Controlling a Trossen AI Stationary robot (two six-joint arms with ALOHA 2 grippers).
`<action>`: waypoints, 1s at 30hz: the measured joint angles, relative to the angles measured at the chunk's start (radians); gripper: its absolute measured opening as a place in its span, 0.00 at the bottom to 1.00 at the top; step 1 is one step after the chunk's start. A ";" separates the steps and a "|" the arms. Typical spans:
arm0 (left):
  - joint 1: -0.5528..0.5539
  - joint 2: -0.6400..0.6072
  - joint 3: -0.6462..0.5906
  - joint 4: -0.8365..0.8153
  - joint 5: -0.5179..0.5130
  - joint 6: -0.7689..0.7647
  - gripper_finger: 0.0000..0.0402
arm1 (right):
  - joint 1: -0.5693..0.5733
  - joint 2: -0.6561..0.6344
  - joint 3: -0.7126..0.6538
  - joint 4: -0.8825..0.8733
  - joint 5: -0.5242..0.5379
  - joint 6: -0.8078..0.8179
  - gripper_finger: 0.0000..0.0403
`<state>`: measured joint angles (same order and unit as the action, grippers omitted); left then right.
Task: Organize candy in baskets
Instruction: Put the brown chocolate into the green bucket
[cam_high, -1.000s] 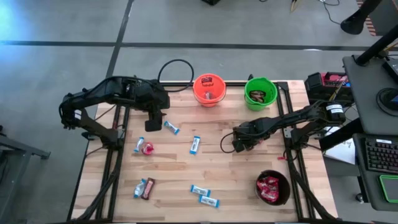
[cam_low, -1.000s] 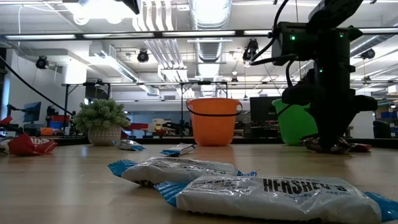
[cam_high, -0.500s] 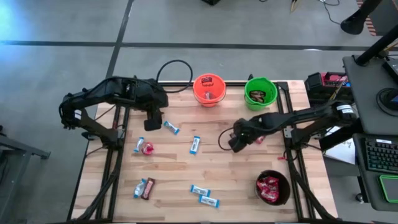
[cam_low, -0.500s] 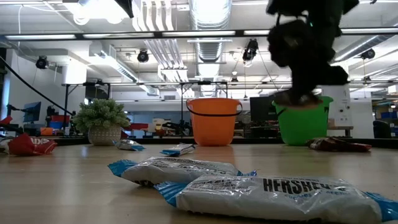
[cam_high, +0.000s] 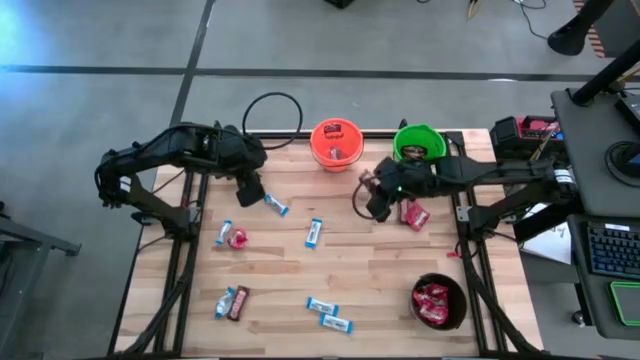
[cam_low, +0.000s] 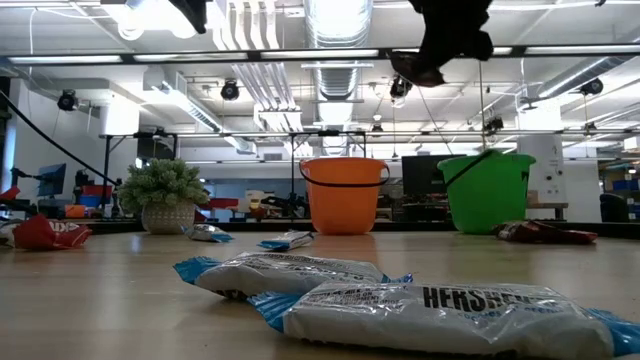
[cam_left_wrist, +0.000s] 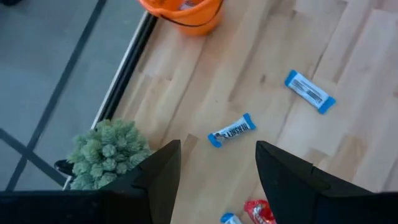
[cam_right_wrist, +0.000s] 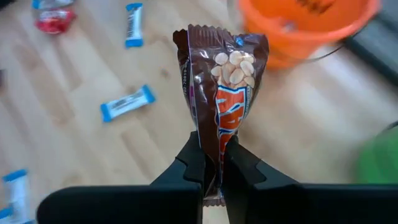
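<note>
Right gripper (cam_right_wrist: 212, 163) clamped on a brown bar (cam_right_wrist: 224, 93), held in the air near the green basket (cam_high: 419, 146).
Bar sits between the green and orange basket (cam_high: 336, 144), above the table (cam_high: 360, 265). A red packet (cam_high: 414, 213) lies just below the green basket; black basket (cam_high: 439, 302) well apart, holding red packets. Left gripper (cam_left_wrist: 217, 165), fingers apart and empty, hovers left of the orange basket over a blue-and-white bar (cam_left_wrist: 231, 130).

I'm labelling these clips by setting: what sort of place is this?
Probably a robotics lab or open workshop: exposed ceiling ducts and strip lights overhead, a wooden table on a metal frame over bare concrete floor, and a keyboard on a desk beside it.
</note>
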<state>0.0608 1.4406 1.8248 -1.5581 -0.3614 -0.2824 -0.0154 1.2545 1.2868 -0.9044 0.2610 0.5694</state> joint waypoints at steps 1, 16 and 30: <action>0.000 0.000 0.000 0.000 -0.005 -0.009 0.47 | -0.010 0.003 0.020 -0.019 0.018 -0.024 0.04; 0.003 0.051 -0.004 -0.013 -0.185 0.014 0.47 | -0.299 0.004 0.100 -0.189 0.141 -0.220 0.04; 0.051 0.210 -0.004 -0.013 -0.362 0.141 0.47 | -0.507 -0.003 0.114 -0.220 0.086 -0.230 0.04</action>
<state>0.1123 1.6504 1.8210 -1.5709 -0.7235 -0.1410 -0.5223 1.2510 1.4009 -1.1240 0.3467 0.3397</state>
